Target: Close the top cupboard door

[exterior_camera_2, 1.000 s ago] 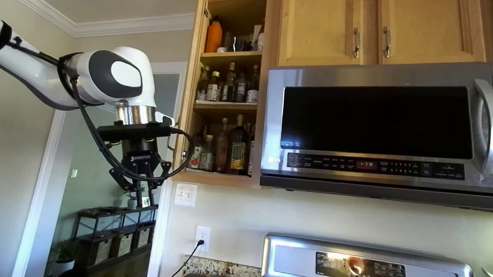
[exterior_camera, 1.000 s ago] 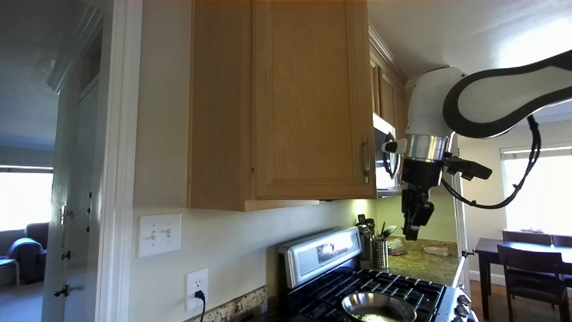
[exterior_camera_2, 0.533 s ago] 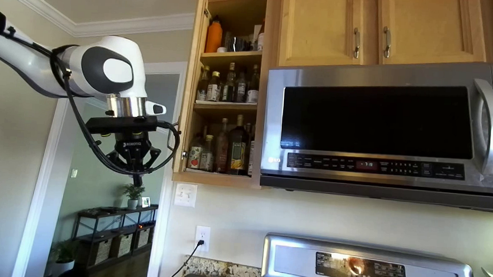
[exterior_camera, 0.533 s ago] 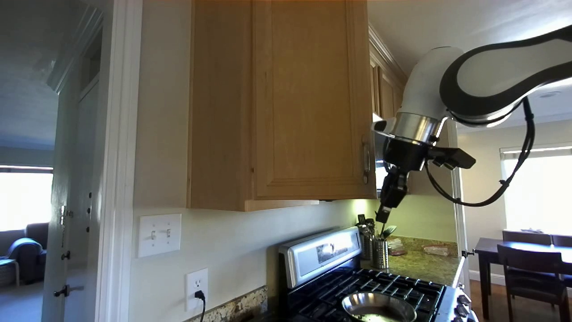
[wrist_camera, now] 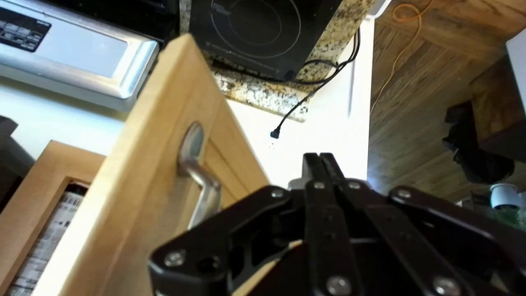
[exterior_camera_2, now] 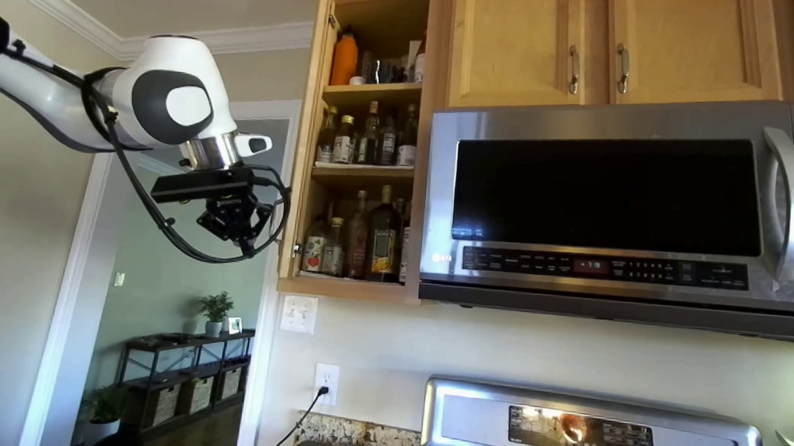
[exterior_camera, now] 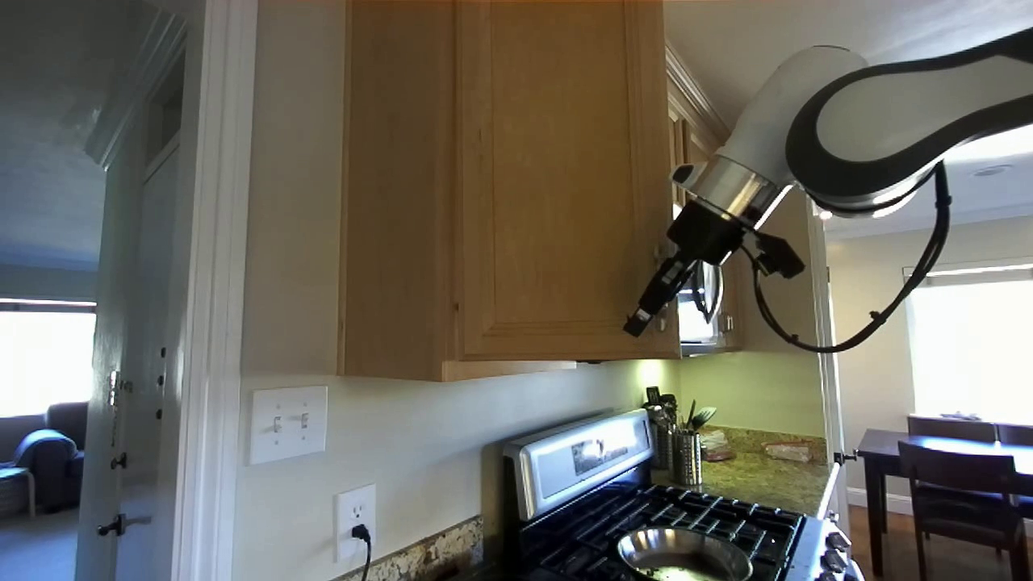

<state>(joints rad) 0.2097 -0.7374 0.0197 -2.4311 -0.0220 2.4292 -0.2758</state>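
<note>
The top cupboard door (exterior_camera: 557,177) is tan wood and stands wide open. It shows nearly edge-on in an exterior view (exterior_camera_2: 307,130), beside shelves of bottles. Its silver handle (wrist_camera: 207,197) is near its free edge and partly hidden by my gripper in an exterior view (exterior_camera: 662,321). My gripper (exterior_camera: 633,324) is shut and empty, tilted, on the door's outer-face side near the lower free corner. In the wrist view the fingertips (wrist_camera: 319,156) are together, right of the door and handle. I see no clear contact with the door.
The cupboard shelves (exterior_camera_2: 366,172) hold several bottles. A steel microwave (exterior_camera_2: 605,275) hangs beside the cupboard. Below are a stove (exterior_camera: 581,460) with a pan (exterior_camera: 686,549) and a black cooktop (wrist_camera: 254,28). A loose cable (exterior_camera_2: 178,242) loops round my wrist.
My gripper has risen and tilted. In an exterior view it has moved left, from beside the door to in front of its lower corner. The door has not visibly moved.
</note>
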